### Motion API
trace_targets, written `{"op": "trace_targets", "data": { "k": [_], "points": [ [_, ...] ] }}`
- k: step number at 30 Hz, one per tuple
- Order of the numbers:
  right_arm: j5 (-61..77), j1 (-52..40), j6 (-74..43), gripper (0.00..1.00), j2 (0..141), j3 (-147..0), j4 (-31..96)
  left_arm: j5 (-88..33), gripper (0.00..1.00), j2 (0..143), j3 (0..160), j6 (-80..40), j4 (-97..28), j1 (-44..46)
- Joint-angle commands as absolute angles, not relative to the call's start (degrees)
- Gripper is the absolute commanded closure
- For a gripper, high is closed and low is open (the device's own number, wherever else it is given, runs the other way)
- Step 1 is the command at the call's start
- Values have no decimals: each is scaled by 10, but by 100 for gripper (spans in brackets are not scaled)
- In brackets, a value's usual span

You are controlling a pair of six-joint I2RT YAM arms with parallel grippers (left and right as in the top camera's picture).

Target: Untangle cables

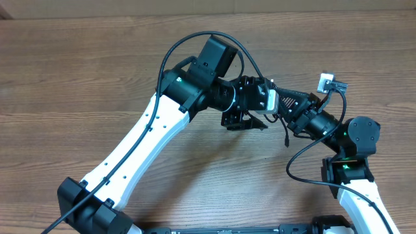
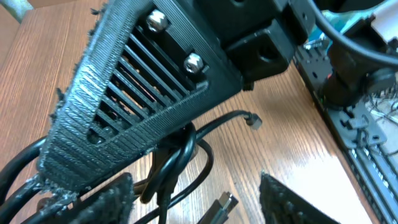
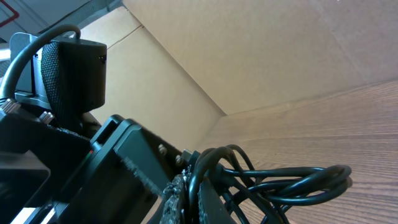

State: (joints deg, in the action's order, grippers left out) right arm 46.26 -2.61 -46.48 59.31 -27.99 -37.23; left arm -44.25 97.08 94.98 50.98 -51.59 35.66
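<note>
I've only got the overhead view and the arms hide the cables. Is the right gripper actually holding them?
Observer: Yes. The right wrist view shows the right gripper shut on the cables, loops spilling out beside it.
Operator: And the other one?
Observer: The left gripper is open; in the left wrist view its fingers stand apart, nothing pinched.
Operator: Any plug ends loose?
Observer: Two there: a dark plug on a free strand, and a silver-tipped plug lower down.
</note>
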Motion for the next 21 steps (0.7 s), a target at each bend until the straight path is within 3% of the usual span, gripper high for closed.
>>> {"op": "trace_targets", "data": {
  "k": [1,11,21],
  "points": [
    [462,-25,-465,96,590,-293,-382,-444,32,963,957,510,-515,360],
    [473,-25,-480,96,590,-293,-399,-444,30,974,957,510,-515,360],
    [476,-25,-482,96,590,-293,-404,-445,40,982,957,510,-509,360]
  ]
}}
